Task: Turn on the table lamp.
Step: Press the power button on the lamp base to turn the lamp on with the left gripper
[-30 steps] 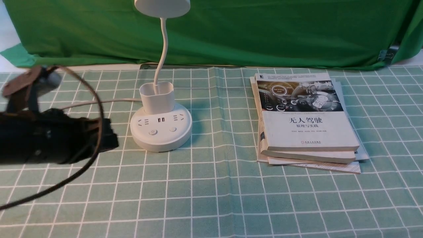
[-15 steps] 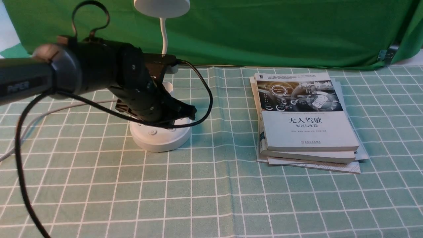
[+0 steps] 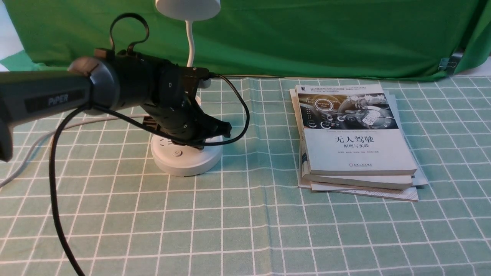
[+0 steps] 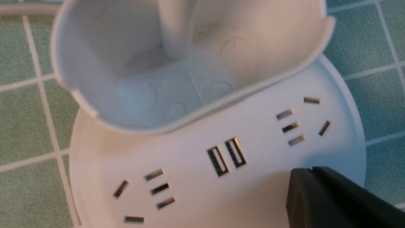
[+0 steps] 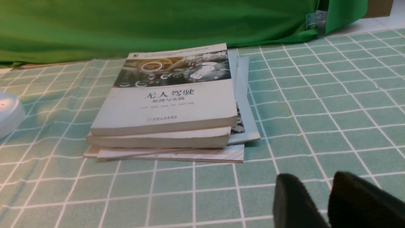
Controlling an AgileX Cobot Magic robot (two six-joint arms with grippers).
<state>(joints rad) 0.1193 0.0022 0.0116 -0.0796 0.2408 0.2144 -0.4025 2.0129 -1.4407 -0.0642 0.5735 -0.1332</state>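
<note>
Nearest me, my right pincer (image 5: 321,183) is parted, with a narrow gap between its fingers, above the green checked cloth (image 3: 245,234). Farther off, on the left side of the cloth, stands the table lamp (image 3: 186,165), upright on its round white base. My left pincer (image 4: 311,172) is clenched, its fingertips together, reaching down over the base's near right part; whether they touch it, I cannot tell. The power button (image 3: 177,153) shows to the left of my fingertips. A black cable (image 3: 54,180) loops from my left arm (image 3: 46,96), which comes in from the left and hides part of the lamp. Behind the base's sockets sits the cup holder (image 4: 196,91), with the thin neck (image 3: 190,46) rising to the round head (image 3: 188,9). A pale cord (image 3: 34,147) runs off to the left. Well apart from the lamp, on the right, lies a stack of books (image 3: 356,149), a driving book on top. Across the far edge hangs a green curtain (image 3: 291,38), with a binder clip (image 3: 448,64) at its right.
</note>
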